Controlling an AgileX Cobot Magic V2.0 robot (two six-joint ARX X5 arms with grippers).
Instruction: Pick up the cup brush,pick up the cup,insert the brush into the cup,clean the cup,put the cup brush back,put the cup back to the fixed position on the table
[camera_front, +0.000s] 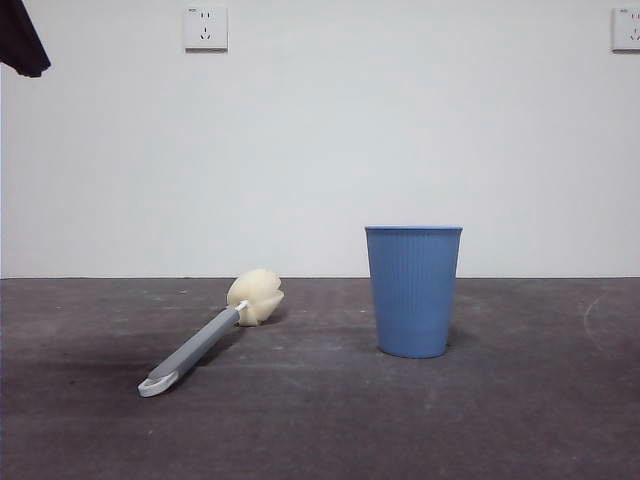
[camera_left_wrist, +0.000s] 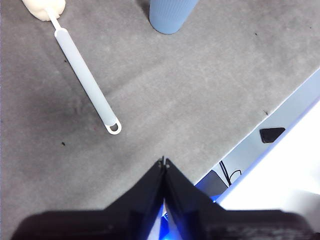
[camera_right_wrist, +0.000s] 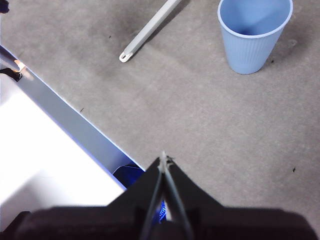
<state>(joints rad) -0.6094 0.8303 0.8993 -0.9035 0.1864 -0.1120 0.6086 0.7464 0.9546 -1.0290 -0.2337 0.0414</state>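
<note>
Item 1, leftmost: the cup brush (camera_front: 205, 339), a long slim grey plastic handle with a white looped end and a cream-yellow bulbous sponge head. It lies flat on the bench (camera_front: 320, 420), a wide dark grey-brown, scuffed matte surface. In the front view the loop points toward the camera and to the left, and the sponge head sits farther back, toward the cup. Nothing touches it.

Item 2, right of the brush: the cup (camera_front: 413, 290), a blue ribbed plastic tumbler tapering to a narrower base. It stands upright, mouth up, apart from the sponge head. The right wrist view shows its inside bare.

Item 3: the left tool (camera_left_wrist: 164, 165). Its 2 black jaws meet tip to tip, gripping nothing. It hangs above the bench near the bench's edge, with the brush's looped end the nearest task thing.

Item 4: the right tool (camera_right_wrist: 163, 159). Its 2 jaws are likewise pressed together and carry nothing. It hangs above bare bench, with the cup and the brush loop both well ahead of it.

Status: all 6 steps are judged done; both things are back on the bench.

Next move, as judged: the left tool needs only to finish drawing back, jaws shut, clear of the brush. The right tool needs no further grip on the cup.
</note>
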